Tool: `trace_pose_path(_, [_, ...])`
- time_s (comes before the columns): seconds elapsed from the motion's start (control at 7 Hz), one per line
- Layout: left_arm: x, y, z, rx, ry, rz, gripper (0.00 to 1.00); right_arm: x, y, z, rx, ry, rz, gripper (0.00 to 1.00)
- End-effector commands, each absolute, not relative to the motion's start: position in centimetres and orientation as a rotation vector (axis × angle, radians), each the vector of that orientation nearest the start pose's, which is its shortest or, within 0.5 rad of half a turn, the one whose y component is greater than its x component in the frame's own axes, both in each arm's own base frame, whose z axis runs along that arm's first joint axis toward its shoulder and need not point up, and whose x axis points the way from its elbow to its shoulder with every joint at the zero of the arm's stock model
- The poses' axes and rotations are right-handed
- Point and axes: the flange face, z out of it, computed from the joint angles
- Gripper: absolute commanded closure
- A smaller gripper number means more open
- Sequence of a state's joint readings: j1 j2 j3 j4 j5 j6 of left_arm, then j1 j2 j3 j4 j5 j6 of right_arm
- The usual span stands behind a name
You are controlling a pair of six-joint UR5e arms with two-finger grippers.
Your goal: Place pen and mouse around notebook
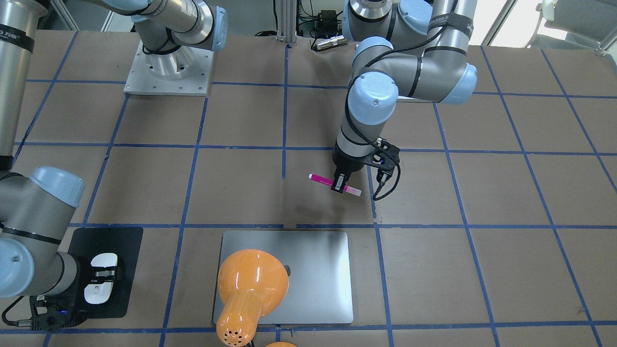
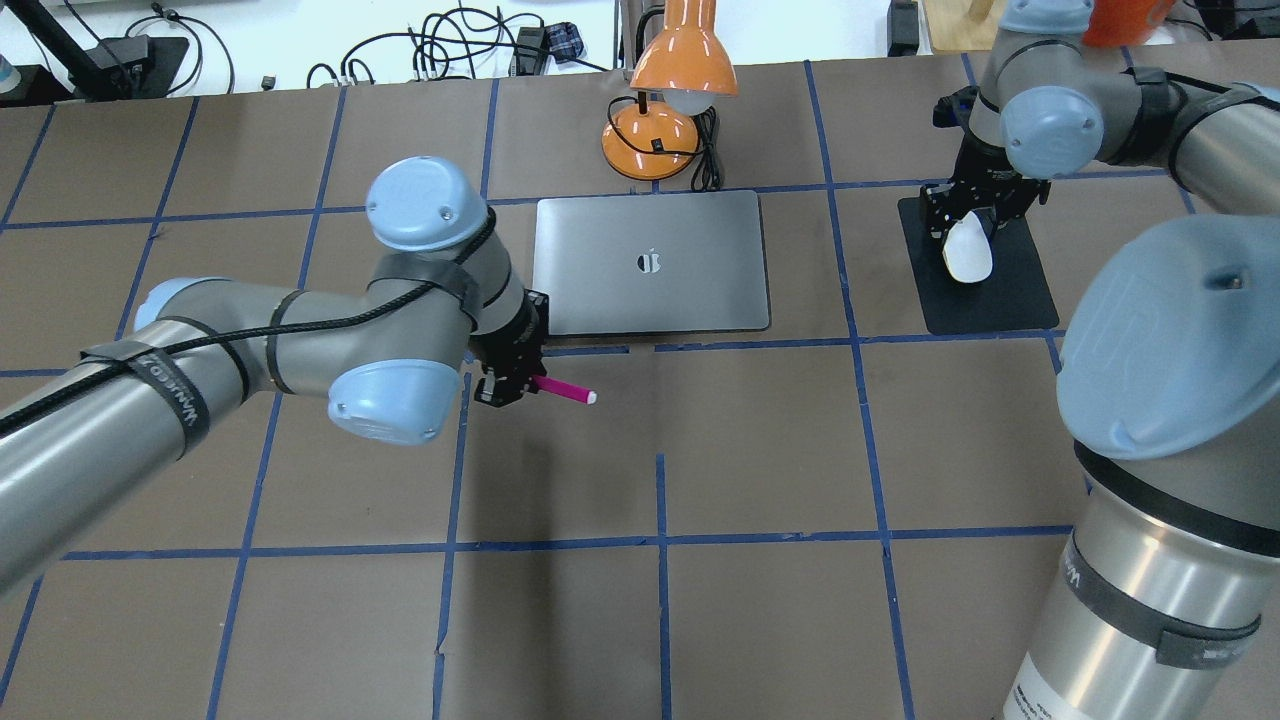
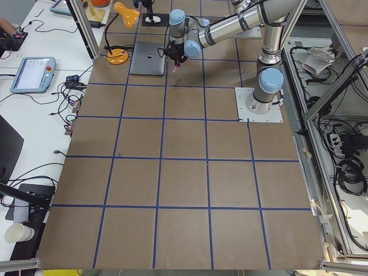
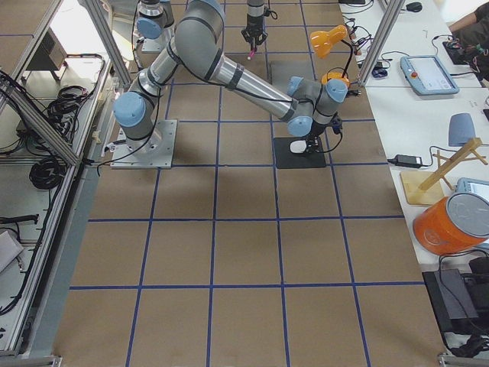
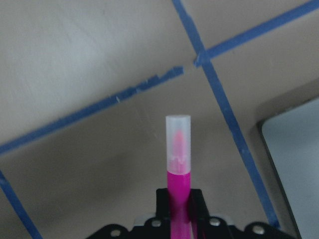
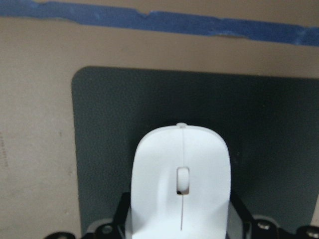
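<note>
Orange lamp (image 1: 250,282) overhangs the notebook (image 1: 318,270) from its operator side. Just off the notebook's robot-side edge, the left gripper (image 1: 340,184) is closed around the pen (image 1: 321,180) (pale cap sticking out). Well apart, on the robot's right of the notebook, the right gripper (image 1: 103,273) clasps the mouse (image 1: 99,293) over a black mat (image 1: 130,241).

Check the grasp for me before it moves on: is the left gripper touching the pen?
Touching. The left wrist view shows the pen clamped between the fingers of the left gripper, with no gap either side.
</note>
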State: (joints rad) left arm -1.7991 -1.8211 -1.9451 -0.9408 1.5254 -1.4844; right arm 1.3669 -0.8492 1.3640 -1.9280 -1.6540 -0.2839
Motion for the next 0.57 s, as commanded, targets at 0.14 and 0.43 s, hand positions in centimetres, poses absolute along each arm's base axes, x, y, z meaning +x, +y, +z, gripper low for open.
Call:
trace_pose_path(0.14, [-31.4,-48.5,20.6,-2.047,2.409,0.088,1.0,-2.0,-71.5,18.2,-0.125,3.177,0.268,0.0])
trace_pose_path(0.43, [-34.7,-47.4,20.0,-2.041,2.445,0.1,1.0,-1.2,-71.7,20.9,-0.14,3.185,0.212,0.0])
